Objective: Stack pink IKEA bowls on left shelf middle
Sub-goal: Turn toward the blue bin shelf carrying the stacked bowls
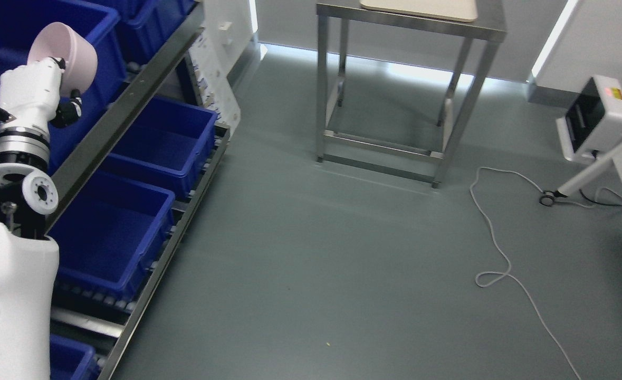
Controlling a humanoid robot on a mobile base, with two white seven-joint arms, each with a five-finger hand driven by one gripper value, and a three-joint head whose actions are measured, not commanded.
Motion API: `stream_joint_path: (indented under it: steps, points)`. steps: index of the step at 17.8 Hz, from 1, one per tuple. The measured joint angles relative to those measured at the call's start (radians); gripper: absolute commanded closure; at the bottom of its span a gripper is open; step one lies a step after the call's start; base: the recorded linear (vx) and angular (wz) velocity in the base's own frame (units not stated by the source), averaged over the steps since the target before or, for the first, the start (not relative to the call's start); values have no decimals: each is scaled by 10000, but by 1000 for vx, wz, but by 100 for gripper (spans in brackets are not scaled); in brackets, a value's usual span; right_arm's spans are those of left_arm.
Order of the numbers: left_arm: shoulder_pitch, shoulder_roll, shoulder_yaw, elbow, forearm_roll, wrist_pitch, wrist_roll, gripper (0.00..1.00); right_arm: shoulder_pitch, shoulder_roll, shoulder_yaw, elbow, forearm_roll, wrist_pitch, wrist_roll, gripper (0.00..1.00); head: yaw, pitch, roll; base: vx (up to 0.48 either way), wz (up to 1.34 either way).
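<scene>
A pink bowl [65, 50] is held tilted on its side at the upper left, its opening turned up and to the left. My left hand [52, 84] is shut on the bowl from below, the white arm rising from the lower left corner. The bowl hangs over a blue bin [5, 31] on the upper level of the shelf rack [126, 105]. My right arm does not show.
More blue bins [163, 142] [105, 232] sit on the lower sloping shelf. A steel table [395, 89] stands at the back centre with a beige tray [421, 8] on top. A grey cable [495, 237] snakes across the floor. A white device [595, 116] stands at the right.
</scene>
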Motion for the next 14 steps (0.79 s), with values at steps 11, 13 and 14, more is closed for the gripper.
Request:
stream_joint_path:
  steps: [11,13,14]
  points:
    - [-192,1615,422,-91,-71,415,-714,75,1,0,0,0,0,0,0,0,0,0,0,-42,404]
    - [-235,1838,534,-97,-74,703,-749,41,1,0,0,0,0,0,0,0,0,0,0,-6,391]
    - [-246,1945,575,-101,-73,818,-760,33,1,0,0,0,0,0,0,0,0,0,0,-2,424]
